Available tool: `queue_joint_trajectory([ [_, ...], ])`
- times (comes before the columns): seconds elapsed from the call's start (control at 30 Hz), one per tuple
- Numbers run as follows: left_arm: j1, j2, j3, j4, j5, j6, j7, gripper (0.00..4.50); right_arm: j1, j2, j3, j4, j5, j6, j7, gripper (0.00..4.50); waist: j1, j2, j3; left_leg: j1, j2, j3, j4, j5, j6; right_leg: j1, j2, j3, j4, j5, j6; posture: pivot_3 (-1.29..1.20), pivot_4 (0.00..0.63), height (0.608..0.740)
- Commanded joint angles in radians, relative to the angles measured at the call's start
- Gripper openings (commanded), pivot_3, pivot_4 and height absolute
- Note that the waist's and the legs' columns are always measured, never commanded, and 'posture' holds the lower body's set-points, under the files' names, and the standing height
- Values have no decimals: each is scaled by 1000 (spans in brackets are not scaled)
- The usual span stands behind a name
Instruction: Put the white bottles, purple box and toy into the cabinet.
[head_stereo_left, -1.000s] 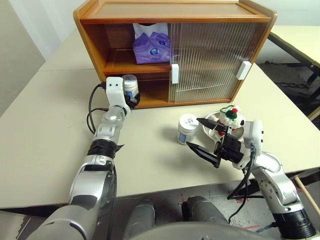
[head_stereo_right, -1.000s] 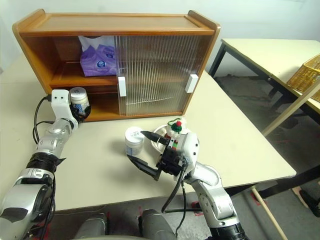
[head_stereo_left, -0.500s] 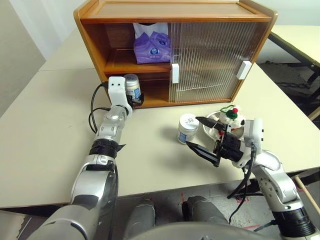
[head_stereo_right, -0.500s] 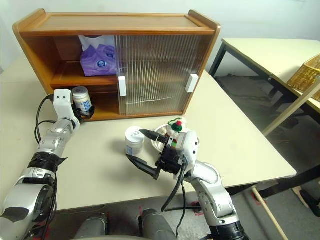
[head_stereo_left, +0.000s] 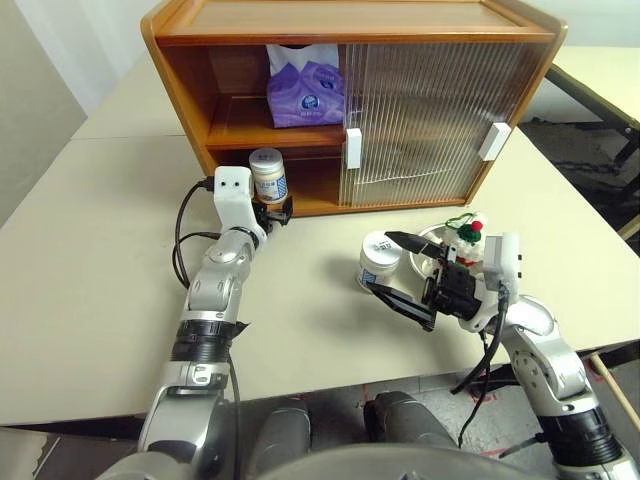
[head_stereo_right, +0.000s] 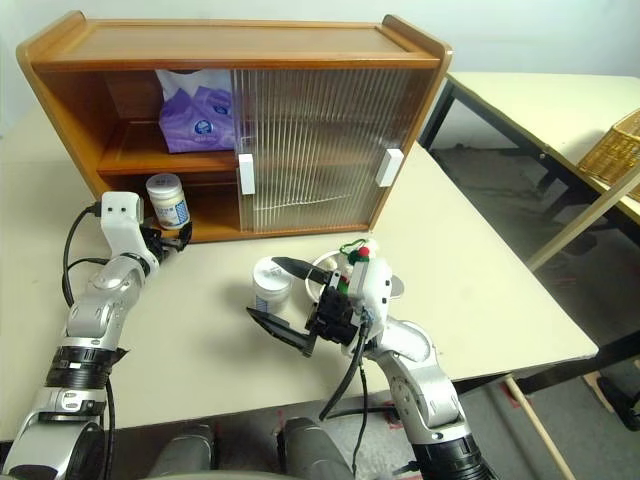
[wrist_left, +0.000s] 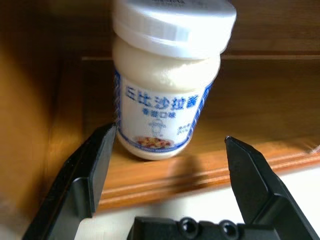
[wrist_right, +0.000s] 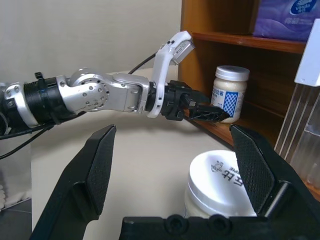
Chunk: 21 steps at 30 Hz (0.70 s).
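Left claw (wrist_left: 165, 172), spread, flanked the squat white plastic bottle (head_stereo_left: 268, 176) standing on the orange-brown wooden cabinet (head_stereo_left: 190, 90) floor; a straight withdrawal would avoid tipping it. Right claw (head_stereo_left: 402, 268) spread.

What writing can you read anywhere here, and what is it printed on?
"丘比沙拉酱": blue characters on the label of the white bottle in the cabinet.
Smaller line beneath it: "香甜口味".
Lid print on the white bottle on the table: unreadable.
Purple box: round logo, text too small.
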Motion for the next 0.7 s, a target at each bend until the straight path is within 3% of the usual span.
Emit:
queue_joint_trajectory([
  [0.03, 33, -28, -11, -87, 41, 70, 76, 4473, -7, 1, 7, 6, 11, 9, 12, 4500, 0, 0, 0, 0, 0, 0, 0, 0, 0, 0, 0, 0, 0, 0, 0, -97, 42, 740],
  [0.23, 61, -67, -13, -152, 66, 51, 129, 4473, -11, 0, 4, 16, 14, 7, 19, 4500, 1, 0, 0, 1, 0, 0, 0, 0, 0, 1, 0, 0, 0, 0, 1, -89, 48, 740],
  [0.33, 65, -76, -13, -150, 74, 26, 135, 3858, -13, -2, 0, 29, 15, -2, 32, 4500, 2, 0, 0, 2, 1, 0, 0, 0, 0, 1, 0, 0, 1, 0, 1, -87, 48, 740],
  [0.7, 47, -142, -23, -64, 124, -14, 219, 73, -18, 3, -5, 65, 13, -23, 60, 4500, 7, -1, 1, 3, 1, 0, 0, 0, 0, 2, 0, 1, 1, 1, -1, -85, 54, 740],
])
